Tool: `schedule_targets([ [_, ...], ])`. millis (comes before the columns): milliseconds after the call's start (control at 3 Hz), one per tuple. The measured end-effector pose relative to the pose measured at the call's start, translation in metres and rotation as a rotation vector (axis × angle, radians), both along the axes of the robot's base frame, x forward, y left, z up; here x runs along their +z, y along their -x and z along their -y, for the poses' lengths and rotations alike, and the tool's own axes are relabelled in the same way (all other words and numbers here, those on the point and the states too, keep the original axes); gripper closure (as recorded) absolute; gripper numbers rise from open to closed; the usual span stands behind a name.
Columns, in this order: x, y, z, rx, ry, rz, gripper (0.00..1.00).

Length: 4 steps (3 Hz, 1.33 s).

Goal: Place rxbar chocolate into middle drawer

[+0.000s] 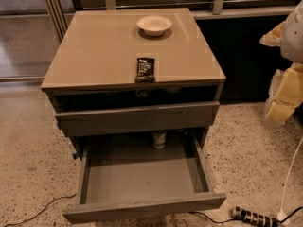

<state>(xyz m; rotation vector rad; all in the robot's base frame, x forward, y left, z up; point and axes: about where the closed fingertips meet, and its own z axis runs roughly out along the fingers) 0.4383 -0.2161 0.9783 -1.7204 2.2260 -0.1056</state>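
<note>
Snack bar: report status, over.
Pincer at far right, beside the cabinet. Snack bar on its top, front edge. Bottom drawer open; can standing at its back.

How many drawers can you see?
2: the pulled-out drawer at the bottom, and a drawer front above it; the dark gap above that may hide another. The gripper is at the right edge.

White lettering on rxbar chocolate (145, 69) unreadable, pincer (284, 97) at right edge
</note>
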Motion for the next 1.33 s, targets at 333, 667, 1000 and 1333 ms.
schedule_targets([
  [333,0.0,0.0,0.0,0.0,0.0,0.0,0.0],
  [667,0.002,-0.008,-0.006,0.008,-0.023,0.031,0.0],
  [1000,0.004,-0.016,-0.013,0.021,-0.052,0.064,0.0],
  [1333,0.005,-0.029,-0.03,0.062,-0.107,0.118,0.0],
])
